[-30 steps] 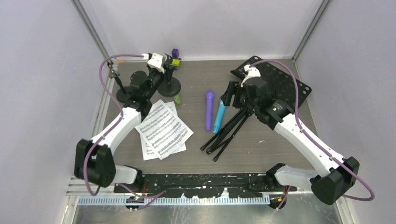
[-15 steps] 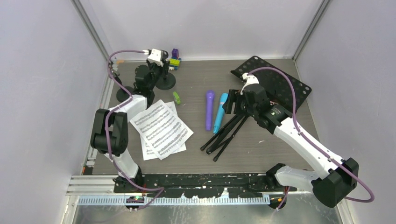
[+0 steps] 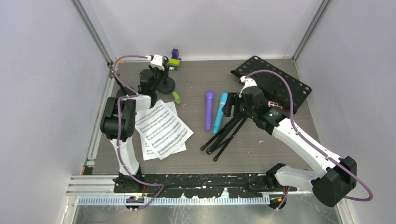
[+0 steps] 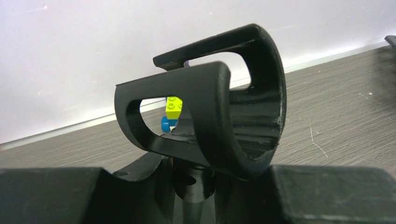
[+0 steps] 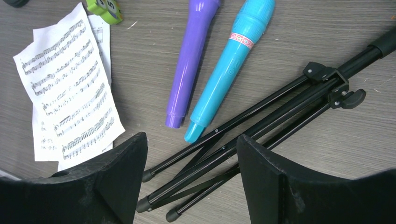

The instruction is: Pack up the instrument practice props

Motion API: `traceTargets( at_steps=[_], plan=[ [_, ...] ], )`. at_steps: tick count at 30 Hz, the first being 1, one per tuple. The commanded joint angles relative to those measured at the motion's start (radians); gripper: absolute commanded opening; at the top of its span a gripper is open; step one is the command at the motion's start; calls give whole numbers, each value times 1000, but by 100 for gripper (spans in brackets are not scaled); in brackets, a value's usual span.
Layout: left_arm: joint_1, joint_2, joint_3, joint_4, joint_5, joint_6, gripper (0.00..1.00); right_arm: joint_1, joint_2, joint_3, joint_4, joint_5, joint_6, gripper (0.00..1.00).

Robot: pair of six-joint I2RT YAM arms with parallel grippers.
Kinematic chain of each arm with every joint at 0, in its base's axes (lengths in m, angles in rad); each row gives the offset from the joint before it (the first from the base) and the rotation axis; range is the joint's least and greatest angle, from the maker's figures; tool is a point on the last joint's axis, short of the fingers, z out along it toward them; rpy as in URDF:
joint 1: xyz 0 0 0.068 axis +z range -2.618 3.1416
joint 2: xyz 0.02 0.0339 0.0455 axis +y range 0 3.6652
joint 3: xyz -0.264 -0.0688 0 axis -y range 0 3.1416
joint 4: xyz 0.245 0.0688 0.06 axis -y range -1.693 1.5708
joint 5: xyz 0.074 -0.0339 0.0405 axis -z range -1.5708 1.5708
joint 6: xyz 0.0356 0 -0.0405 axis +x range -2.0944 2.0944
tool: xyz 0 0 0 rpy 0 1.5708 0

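My left gripper (image 3: 160,74) is shut on the post of a short black mic holder (image 3: 166,84) at the back left. In the left wrist view the holder's curved clip (image 4: 219,116) rises just above my fingers (image 4: 70,196). My right gripper (image 3: 231,106) hangs open over the folded tripod legs (image 5: 243,140) of the black perforated music rack (image 3: 280,81), with nothing between its fingers (image 5: 280,186). The purple microphone (image 3: 209,109) and the cyan microphone (image 3: 219,113) lie side by side left of the legs. White sheet-music pages (image 3: 163,130) lie fanned at the front left.
A pile of coloured toy bricks (image 3: 174,58) sits against the back wall, and one green brick (image 3: 176,97) lies near the pages. A small red block (image 3: 272,103) shows beside the right arm. Grey walls close in the left, right and back.
The left arm has come down toward the back left, still holding the mic holder, which shifted slightly left. The right gripper has come down a little over the tripod legs.
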Motion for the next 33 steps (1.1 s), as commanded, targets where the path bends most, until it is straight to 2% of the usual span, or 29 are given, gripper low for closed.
traceTargets(
  at_steps=[1,9,15,25,27,33],
  plan=[
    [4,10,36,250,-10,9,0,0,5,-12,43,-13,-25,75],
    [7,42,-1,284,-14,11,2,0,18,-17,53,-22,-28,75],
    [9,38,-47,314,-13,5,31,0,20,-15,53,-37,-21,75],
    [9,46,-97,341,-9,-3,38,-1,15,-8,46,-48,-16,75],
    [9,38,-104,334,-7,-2,44,0,13,-10,46,-49,-16,75],
    [9,-16,-150,317,-11,-26,71,-1,9,-9,46,-58,-11,75]
  ],
)
